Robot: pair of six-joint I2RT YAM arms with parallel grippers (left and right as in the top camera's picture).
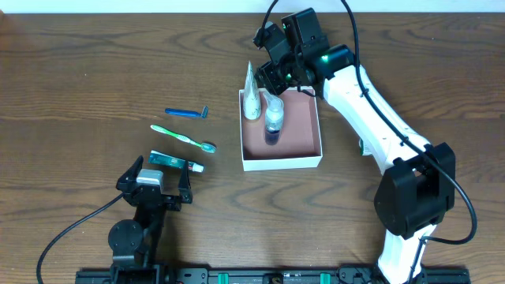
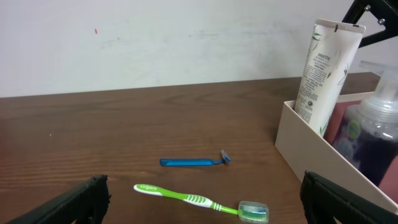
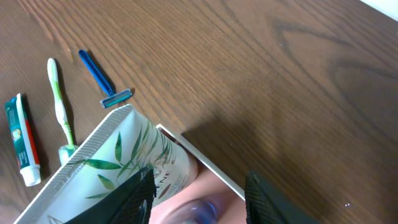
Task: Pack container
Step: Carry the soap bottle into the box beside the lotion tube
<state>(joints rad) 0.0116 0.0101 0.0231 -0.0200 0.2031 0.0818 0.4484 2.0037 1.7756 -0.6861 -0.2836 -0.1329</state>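
We're looking down on the brown wood-grain bench (image 1: 79, 79), and the shallow square white-walled container with the dull pink-brown inside (image 1: 300, 134) sits right of centre. It's already carrying two things. A tall white plastic tube printed with green leaves (image 1: 251, 95) stands tilted in the far-left corner, leaning on the wall. Just beside it there's a clear pump bottle of dark liquid (image 1: 273, 120).

The right tool (image 3: 199, 186) hangs over that same corner, its black fingers (image 3: 134, 199) half open. The tube's crimped end crowds the left one, and we see clear space before the other, so nothing is gripped.

On the left, three items lie on the bare bench, none touching the container:
- a slim blue plastic razor (image 1: 187, 113), farthest back
- a green-and-white toothbrush (image 1: 183, 138), next
- a small green-and-white toothpaste tube, nearest us

The left tool (image 1: 158, 181) hovers just this side of that toothpaste tube, wide open and empty.
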